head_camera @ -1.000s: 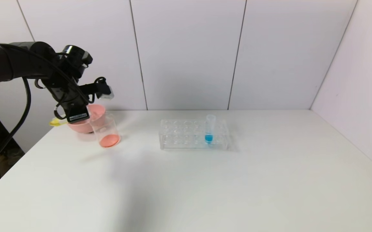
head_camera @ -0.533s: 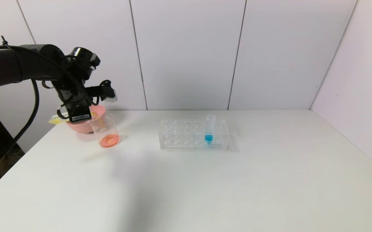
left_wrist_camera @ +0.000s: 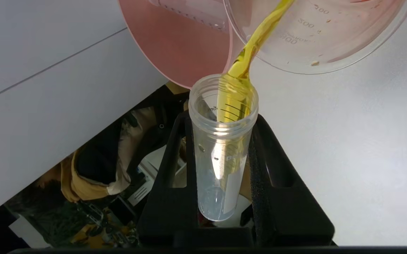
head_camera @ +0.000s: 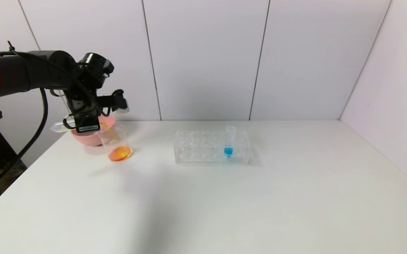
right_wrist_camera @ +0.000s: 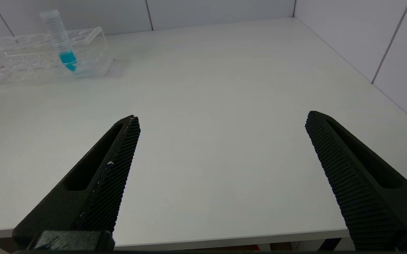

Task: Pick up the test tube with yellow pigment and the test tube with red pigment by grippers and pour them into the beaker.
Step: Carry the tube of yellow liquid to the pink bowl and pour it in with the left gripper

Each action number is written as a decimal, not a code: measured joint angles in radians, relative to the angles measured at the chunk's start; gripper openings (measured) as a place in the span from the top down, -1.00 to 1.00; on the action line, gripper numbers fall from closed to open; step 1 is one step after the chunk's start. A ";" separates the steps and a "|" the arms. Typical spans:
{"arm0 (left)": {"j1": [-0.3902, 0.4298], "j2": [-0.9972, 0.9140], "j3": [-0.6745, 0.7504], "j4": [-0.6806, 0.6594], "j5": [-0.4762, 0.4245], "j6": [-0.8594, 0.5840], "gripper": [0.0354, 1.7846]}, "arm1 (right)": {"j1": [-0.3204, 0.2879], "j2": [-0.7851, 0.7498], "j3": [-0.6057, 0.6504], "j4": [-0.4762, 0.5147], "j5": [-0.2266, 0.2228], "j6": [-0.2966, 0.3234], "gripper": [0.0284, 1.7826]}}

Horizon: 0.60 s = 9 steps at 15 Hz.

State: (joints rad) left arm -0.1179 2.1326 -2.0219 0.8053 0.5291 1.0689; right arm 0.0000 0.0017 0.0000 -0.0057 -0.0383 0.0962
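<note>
My left gripper is shut on the test tube with yellow pigment and holds it tilted, mouth over the beaker. In the left wrist view the tube sits between the black fingers. A yellow stream runs from its mouth into the beaker, which holds orange liquid. The tube's tip looks clear. No red-tipped tube shows. My right gripper is open and empty over the table's near right part.
A pink bowl stands just behind the beaker; a clear graduated tube lies in it. A clear rack at mid-table holds a blue-tipped tube. The table's left edge is close to the bowl.
My left gripper has shifted a little right and tipped the tube further. The yellow has left the tube's tip and streams out. The beaker's liquid has turned from pink-red to orange.
</note>
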 joint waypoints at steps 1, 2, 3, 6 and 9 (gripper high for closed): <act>-0.003 0.000 0.000 -0.021 0.012 0.020 0.55 | 0.000 0.000 0.000 0.000 0.000 0.000 -0.92; -0.005 0.001 0.000 -0.043 0.024 0.037 0.55 | 0.000 0.000 0.000 0.000 0.000 0.000 -0.92; -0.010 0.002 0.000 -0.052 0.039 0.044 0.55 | 0.000 0.000 0.000 0.000 0.000 0.000 -0.92; -0.035 0.006 0.000 -0.047 0.064 0.046 0.55 | 0.000 0.000 0.000 0.000 0.000 0.000 -0.92; -0.053 0.008 0.001 -0.025 0.124 0.050 0.55 | 0.000 0.000 0.000 0.000 0.000 0.000 -0.92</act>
State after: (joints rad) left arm -0.1706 2.1402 -2.0209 0.7806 0.6532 1.1185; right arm 0.0000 0.0017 0.0000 -0.0053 -0.0383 0.0962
